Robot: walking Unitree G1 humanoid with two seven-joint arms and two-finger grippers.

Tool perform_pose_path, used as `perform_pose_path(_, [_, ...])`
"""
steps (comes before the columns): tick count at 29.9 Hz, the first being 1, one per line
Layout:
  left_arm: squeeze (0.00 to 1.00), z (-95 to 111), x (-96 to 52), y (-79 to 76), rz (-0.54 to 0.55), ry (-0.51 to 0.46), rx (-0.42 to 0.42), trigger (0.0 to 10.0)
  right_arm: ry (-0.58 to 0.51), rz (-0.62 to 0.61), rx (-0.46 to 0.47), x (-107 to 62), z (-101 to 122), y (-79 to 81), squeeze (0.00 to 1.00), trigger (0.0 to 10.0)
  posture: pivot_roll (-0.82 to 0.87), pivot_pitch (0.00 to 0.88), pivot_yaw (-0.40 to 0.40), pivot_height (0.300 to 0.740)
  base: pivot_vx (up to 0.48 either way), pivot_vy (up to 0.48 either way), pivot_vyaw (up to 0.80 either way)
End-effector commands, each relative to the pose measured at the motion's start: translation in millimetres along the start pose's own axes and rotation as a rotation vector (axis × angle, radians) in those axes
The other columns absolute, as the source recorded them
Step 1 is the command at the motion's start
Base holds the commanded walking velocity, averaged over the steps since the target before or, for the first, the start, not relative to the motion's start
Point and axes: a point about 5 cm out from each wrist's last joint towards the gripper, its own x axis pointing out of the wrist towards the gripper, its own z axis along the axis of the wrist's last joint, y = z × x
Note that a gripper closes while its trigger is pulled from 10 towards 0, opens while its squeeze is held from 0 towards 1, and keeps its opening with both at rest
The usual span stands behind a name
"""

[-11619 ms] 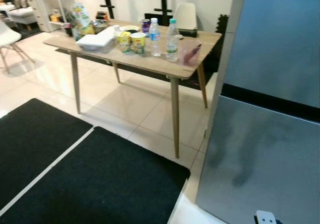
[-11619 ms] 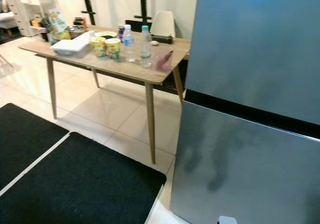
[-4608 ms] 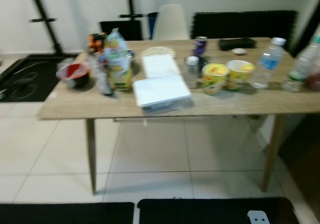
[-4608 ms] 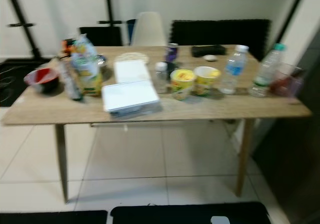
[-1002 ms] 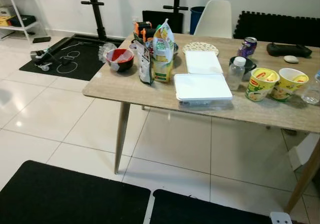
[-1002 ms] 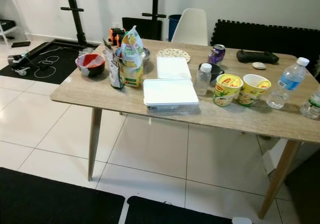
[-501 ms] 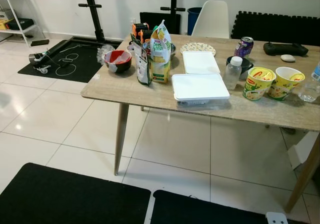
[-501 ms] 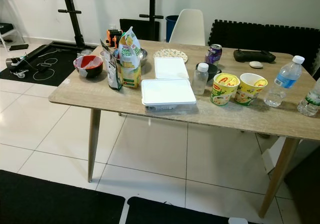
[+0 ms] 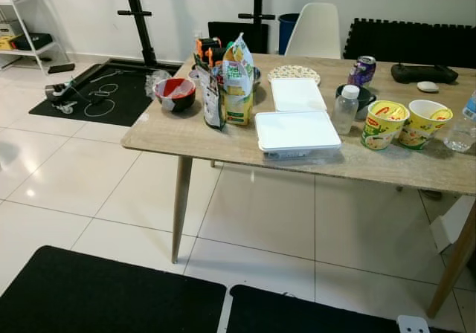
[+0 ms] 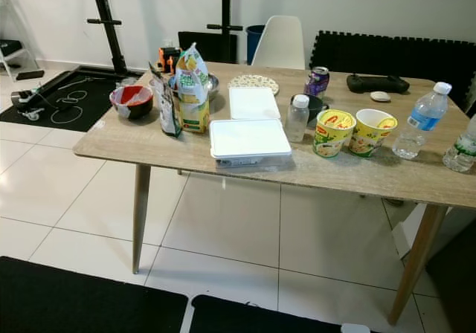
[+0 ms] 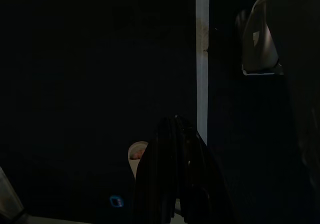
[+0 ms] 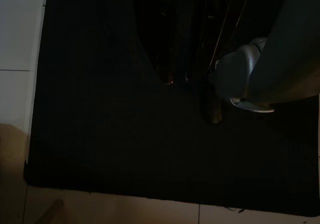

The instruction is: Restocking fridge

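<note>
Moving over a black floor mat (image 12: 125, 149), the left gripper (image 11: 175, 184) and the right gripper (image 12: 172, 59) appear as dark shapes in the wrist views; whether either pair of jaws is spread or pressed together cannot be told in the gloom. Beyond the mat's edge lies pale tiled floor (image 9: 89, 192).

Ahead of the robot stands a wooden surface (image 10: 149, 151) on slanted legs, carrying the groceries. Near its front edge, at centre, rests a white lidded container (image 10: 249, 141), with a second flat white container (image 10: 253, 102) just behind it. To the robot's left of these stand a juice carton (image 10: 193, 95) and a dark pouch (image 10: 168, 106), upright and close together, and farther left a red bowl (image 10: 132, 99). A small clear bottle with a white cap (image 10: 297, 119) stands just right of the containers, then two yellow noodle cups (image 10: 333, 134) side by side. A purple can (image 10: 319, 80) stands behind them. Near the right end stands a water bottle (image 10: 422, 121); a dark controller (image 10: 375, 84) lies toward the far right edge.

Behind the surface stand a white chair (image 10: 282, 41) and black stand poles (image 10: 100, 21).
</note>
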Motion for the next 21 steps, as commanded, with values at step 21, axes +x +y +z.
perform_pose_path(21, [0.0, 12.0, 0.6, -5.2, -0.026, -0.054, -0.015, 10.0, 0.025, 0.017, -0.01, -1.3, -9.2, 6.9, 0.0, 10.0, -0.03, 0.035, -0.026, 0.74, 0.0, -0.052, 0.0])
